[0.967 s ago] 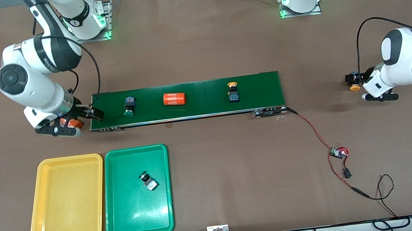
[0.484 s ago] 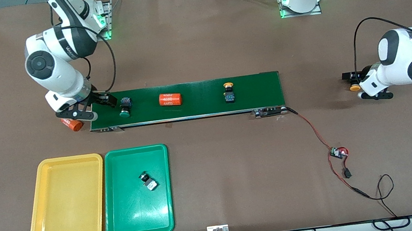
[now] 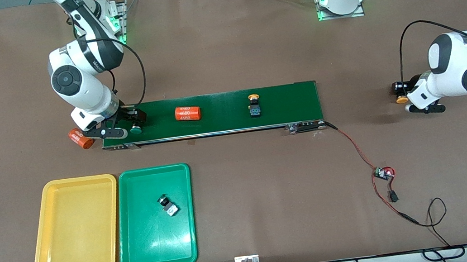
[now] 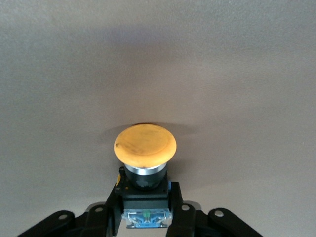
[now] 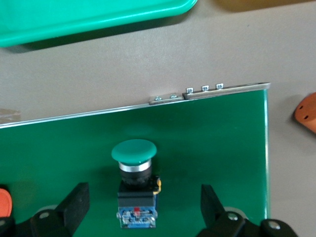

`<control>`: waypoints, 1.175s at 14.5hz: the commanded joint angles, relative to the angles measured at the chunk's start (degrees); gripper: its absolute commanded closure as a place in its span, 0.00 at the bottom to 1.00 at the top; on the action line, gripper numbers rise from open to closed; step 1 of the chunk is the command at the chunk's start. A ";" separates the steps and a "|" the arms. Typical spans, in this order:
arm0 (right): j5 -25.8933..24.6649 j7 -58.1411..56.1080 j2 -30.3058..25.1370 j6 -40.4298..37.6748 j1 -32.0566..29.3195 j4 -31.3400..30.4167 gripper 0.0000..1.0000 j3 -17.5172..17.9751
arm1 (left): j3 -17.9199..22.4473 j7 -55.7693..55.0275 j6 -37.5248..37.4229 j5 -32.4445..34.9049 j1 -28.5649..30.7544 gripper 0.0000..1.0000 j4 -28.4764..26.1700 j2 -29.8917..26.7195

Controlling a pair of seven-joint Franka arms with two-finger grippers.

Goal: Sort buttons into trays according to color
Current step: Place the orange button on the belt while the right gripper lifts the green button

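My left gripper [image 3: 399,90] [image 4: 145,212] is shut on the black-and-blue body of a yellow-capped button [image 3: 402,100] [image 4: 145,146], low at the table off the belt's left-arm end. My right gripper [image 3: 136,119] [image 5: 143,205] stands open around a green-capped button [image 3: 136,128] [image 5: 134,150] on the belt, its fingers [image 5: 74,202] well apart from the body. A second yellow-capped button [image 3: 253,105] lies mid-belt. Another button [image 3: 167,205] lies in the green tray [image 3: 158,244] [image 5: 74,19]. The yellow tray [image 3: 76,228] beside it holds nothing.
A long dark-green conveyor belt [image 3: 223,121] runs across the table's middle. One orange cylinder [image 3: 187,113] lies on it, another orange cylinder [image 3: 80,138] [image 5: 306,113] on the table off the belt's right-arm end. A red wire and small circuit board [image 3: 383,172] trail from the belt.
My right gripper moved from beside the belt's end onto the belt, around the green-capped button. The belt's things drifted toward the right arm's end. My left gripper closed on the yellow-capped button.
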 commanded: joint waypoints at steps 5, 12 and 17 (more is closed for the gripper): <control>0.13 -4.77 2.48 1.08 -0.99 -0.26 0.32 0.54 | -5.58 0.37 -3.40 1.26 -0.02 0.90 1.05 -3.61; 0.13 -13.28 1.87 0.29 -6.08 2.36 0.89 0.36 | -17.44 -0.24 -16.43 -2.43 -1.33 0.97 10.19 -4.50; -0.58 -25.59 6.07 -0.86 -12.85 16.76 0.89 -0.16 | -17.99 -4.96 -16.34 -12.88 -10.19 0.97 12.31 -5.63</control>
